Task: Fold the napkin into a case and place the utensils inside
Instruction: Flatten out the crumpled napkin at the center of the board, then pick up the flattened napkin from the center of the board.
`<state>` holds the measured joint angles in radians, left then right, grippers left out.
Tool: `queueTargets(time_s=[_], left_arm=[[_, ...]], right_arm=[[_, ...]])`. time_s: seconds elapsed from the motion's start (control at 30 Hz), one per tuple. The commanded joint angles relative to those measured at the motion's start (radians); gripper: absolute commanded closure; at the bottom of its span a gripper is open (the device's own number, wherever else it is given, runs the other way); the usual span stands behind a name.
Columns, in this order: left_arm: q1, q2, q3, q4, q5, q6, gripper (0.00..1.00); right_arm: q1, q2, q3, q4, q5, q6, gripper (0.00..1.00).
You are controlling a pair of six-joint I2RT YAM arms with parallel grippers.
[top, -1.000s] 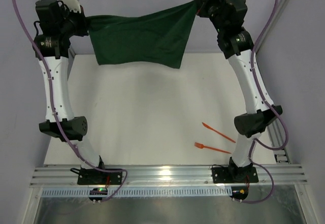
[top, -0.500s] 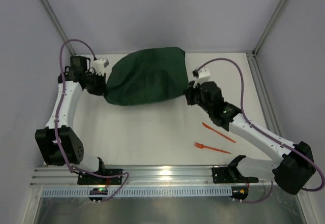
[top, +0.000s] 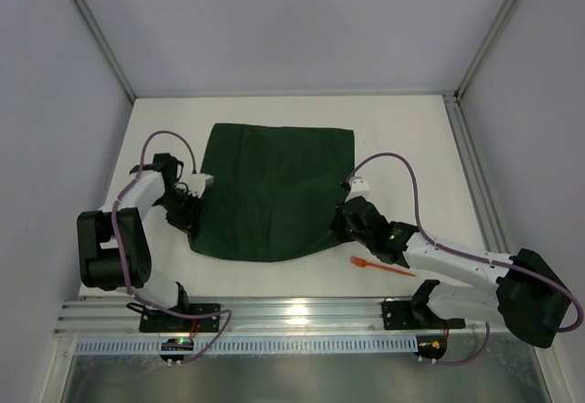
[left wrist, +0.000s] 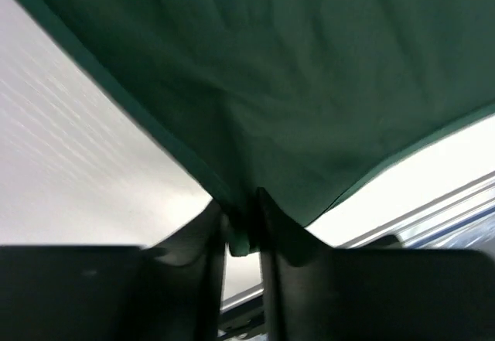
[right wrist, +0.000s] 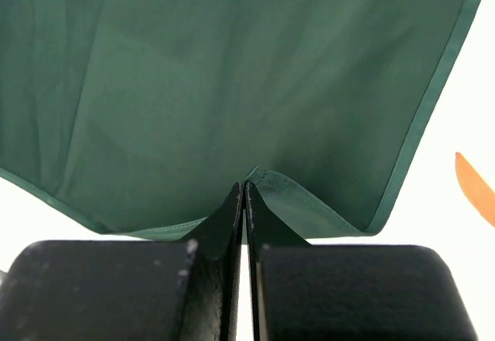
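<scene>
Right gripper (right wrist: 245, 194) fingers are pressed together on the hemmed corner of the dark green napkin (right wrist: 232, 70), the cloth rising into a small peak where they pinch it. Across the table (top: 411, 138), the left gripper (left wrist: 241, 213) fingers stand slightly apart, with a bunched corner of the napkin sitting in the narrow gap between them and pale tabletop showing below it.

From above, the napkin (top: 274, 188) lies spread open and nearly flat in the middle of the table, not yet folded. The right gripper (top: 336, 228) is at the cloth's 5 o'clock corner and the left gripper (top: 187, 216) at its 8 o'clock corner, both arms lying low over the surface.

An orange fork (top: 382, 267) lies on the bare table at 4 o'clock from the right gripper, just beside that arm and clear of the cloth. An orange tip (right wrist: 473, 186) shows at the 3 o'clock edge of the right wrist view; which utensil it belongs to cannot be told.
</scene>
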<state>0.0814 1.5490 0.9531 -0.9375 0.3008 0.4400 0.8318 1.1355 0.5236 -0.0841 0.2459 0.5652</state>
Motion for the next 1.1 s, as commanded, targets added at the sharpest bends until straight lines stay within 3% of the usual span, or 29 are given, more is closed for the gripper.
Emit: queueTargets(time_s=[0.0,0.17,0.3,0.4,0.43,0.53,0.67,0.87,0.93,1.07], left_arm=[[0.009,-0.076,-0.036,-0.014,-0.063,0.062,0.72],[0.012,-0.185,0.002,-0.029,-0.126,0.074,0.43],[0.001,-0.291,0.059,-0.069,-0.072,0.123,0.39],[-0.069,-0.369,0.017,-0.096,-0.089,0.251,0.36],[-0.142,-0.380,-0.008,-0.109,-0.109,0.300,0.36],[-0.216,-0.389,-0.102,-0.165,-0.194,0.486,0.34],[-0.242,-0.360,-0.154,-0.199,-0.287,0.637,0.24],[-0.275,-0.408,-0.278,-0.054,-0.328,0.724,0.21],[-0.279,-0.431,-0.336,0.064,-0.328,0.718,0.21],[-0.278,-0.425,-0.381,0.158,-0.264,0.718,0.22]], right_arm=[[0.021,-0.036,-0.023,0.014,0.035,0.067,0.96],[0.023,-0.069,-0.020,-0.025,0.039,0.067,0.96],[0.023,-0.088,-0.020,-0.031,0.046,0.073,0.96],[0.023,-0.088,-0.011,-0.029,0.046,0.076,0.96],[0.023,-0.088,-0.007,-0.025,0.046,0.075,0.96],[0.023,-0.083,0.010,-0.028,0.036,0.065,0.96],[0.023,-0.077,0.019,-0.028,0.030,0.061,0.96],[0.023,-0.069,0.012,0.004,0.038,0.055,0.96],[0.023,-0.068,0.015,0.010,0.035,0.050,0.96],[0.021,-0.069,0.026,0.001,0.035,0.036,0.96]])
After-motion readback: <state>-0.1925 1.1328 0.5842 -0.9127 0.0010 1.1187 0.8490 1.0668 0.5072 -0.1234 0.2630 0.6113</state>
